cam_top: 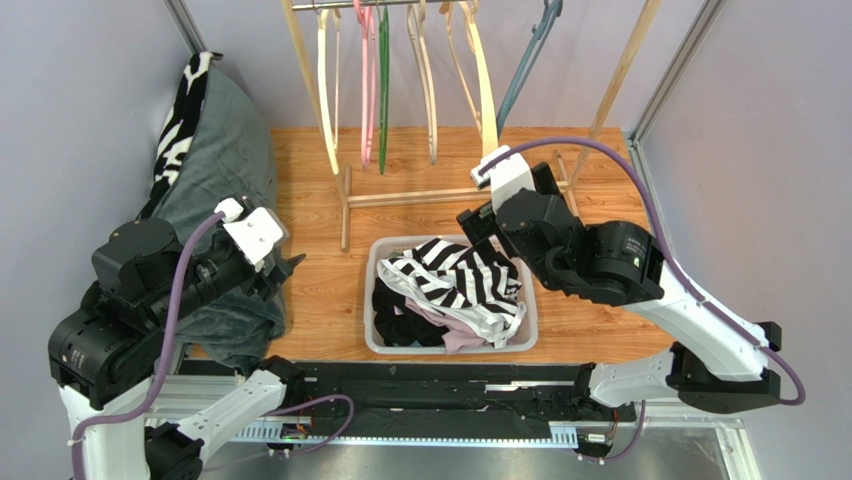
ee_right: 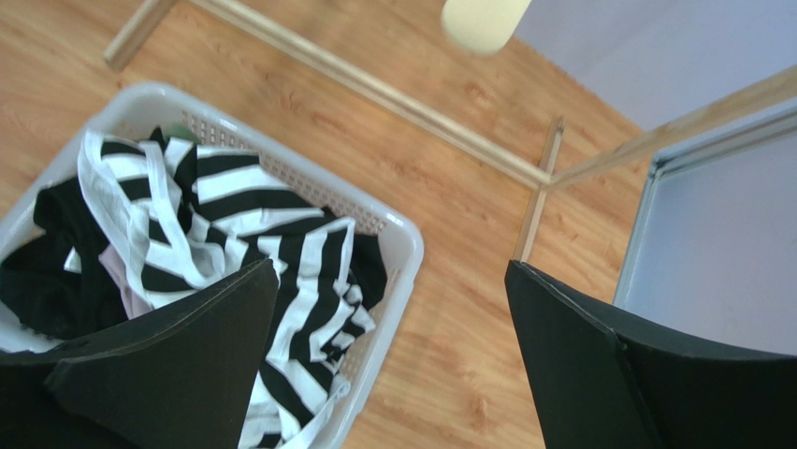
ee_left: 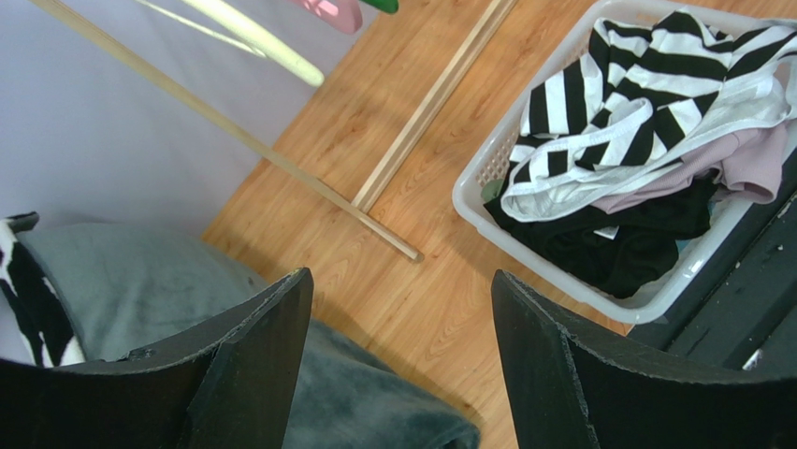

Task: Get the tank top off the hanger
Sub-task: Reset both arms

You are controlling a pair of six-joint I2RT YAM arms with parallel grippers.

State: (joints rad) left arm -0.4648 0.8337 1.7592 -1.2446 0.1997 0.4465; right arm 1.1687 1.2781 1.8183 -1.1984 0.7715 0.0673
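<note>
Left gripper (ee_left: 400, 281) and right gripper (ee_right: 391, 271) both gape empty; striped tank top (cam_top: 465, 280), apparently loose in basket (cam_top: 371, 300), may snag a rising finger.

No text, label, brand, number or sign legible in any view. Small pale marking noted on black joint housing of right arm (cam_top: 638, 250), too small to be read.
</note>
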